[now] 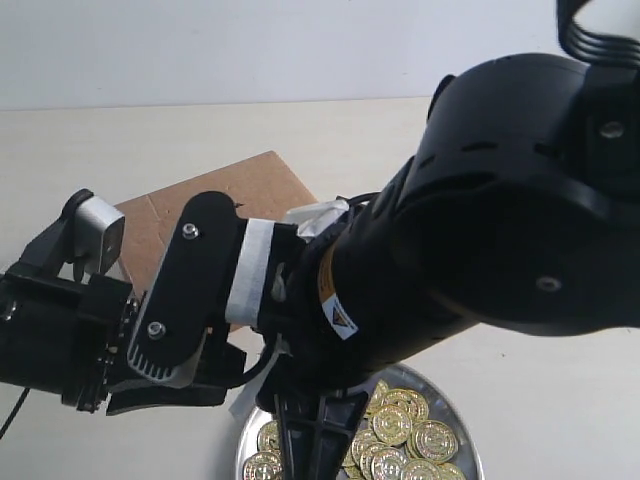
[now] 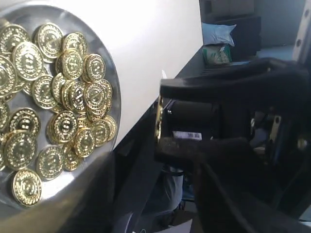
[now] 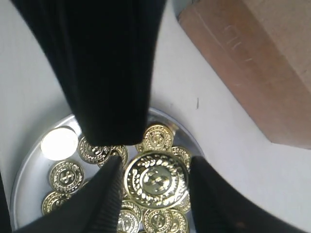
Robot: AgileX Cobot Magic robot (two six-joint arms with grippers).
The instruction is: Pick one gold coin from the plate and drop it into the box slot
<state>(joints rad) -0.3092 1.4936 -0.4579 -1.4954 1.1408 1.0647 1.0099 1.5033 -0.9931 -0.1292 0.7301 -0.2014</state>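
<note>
- Bulky black right arm [image 1: 500,200] slanted over the round shiny silver metal plate [image 1: 462,420], blocking most of the way down.
- Plain brown cardboard box [image 1: 250,185] stood near the plate; a bare strip of white table [image 3: 214,126] lay between.
- Far-left tabletop lay open.

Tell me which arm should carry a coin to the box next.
Left, probably. The right hand pinches one gold coin above the plate, and the box lies nearby. The left hand is opening to take the coin.

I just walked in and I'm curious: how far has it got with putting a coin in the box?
Done: a coin is picked; the right gripper pinches it over the plate. Left: carrying it to the box and dropping it in; its slot isn't in view.
</note>
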